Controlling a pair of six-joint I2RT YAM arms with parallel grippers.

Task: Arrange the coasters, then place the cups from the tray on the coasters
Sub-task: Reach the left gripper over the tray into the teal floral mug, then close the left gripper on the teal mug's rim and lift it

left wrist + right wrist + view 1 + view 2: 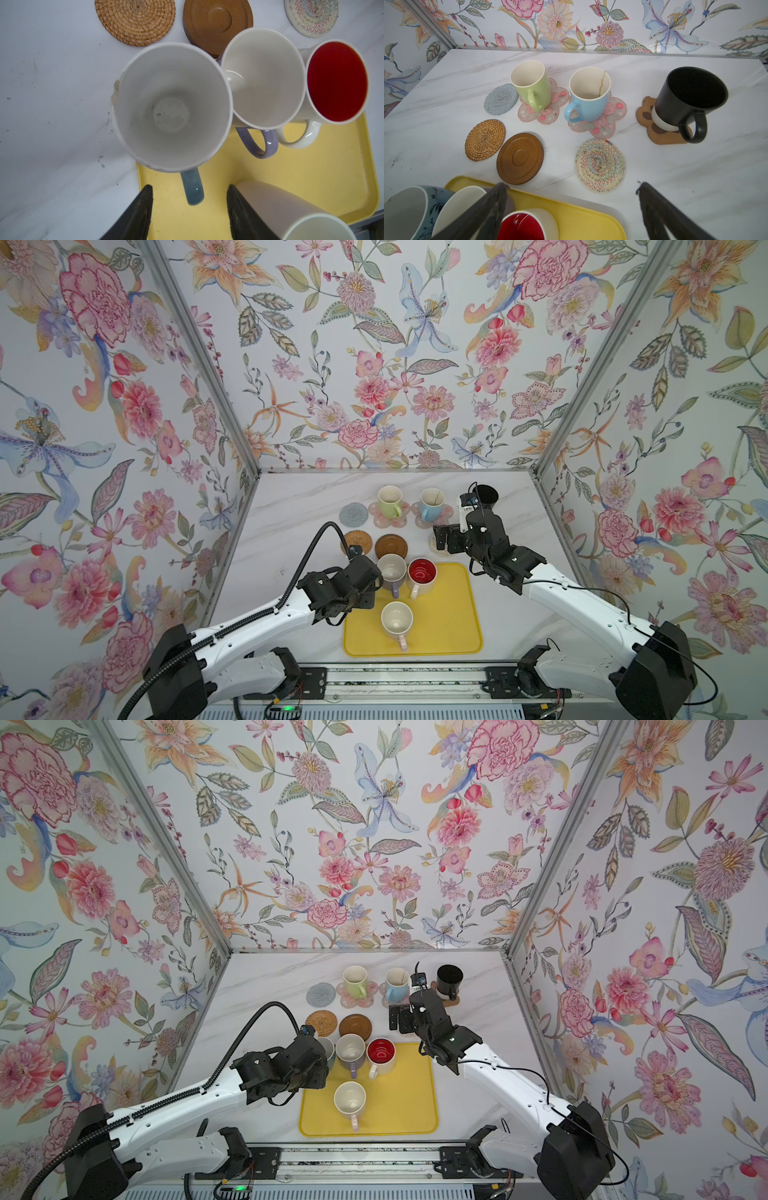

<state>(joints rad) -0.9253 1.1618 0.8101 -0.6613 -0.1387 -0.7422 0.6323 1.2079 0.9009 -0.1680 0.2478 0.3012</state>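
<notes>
We record a large flat yellow rectangular tray [449, 614] at lower centre of the white marble tabletop [291, 506].

- On the tray: lilac mug [392, 572], white mug with red inside [422, 574], pale pink mug [397, 620], and dark blue mug [172, 108] at the upper left corner.
- Left claw [189, 207]: partly open, fingers either side of the dark blue mug's handle, not touching it.
- Right claw [571, 187]: spread wide, empty, above the cream rope spiral coaster [600, 166].
- Seated above the tray:
  - pale green mug [390, 499] on the pink flower coaster [560, 99]
  - light blue mug [431, 502] on the second pink flower coaster [616, 110]
  - black mug [689, 99] on the brown paw coaster [644, 104]
- Bare coasters: grey-blue round knit coaster [352, 514], round rattan coaster [355, 542], dark brown wooden disc coaster [390, 545].
</notes>
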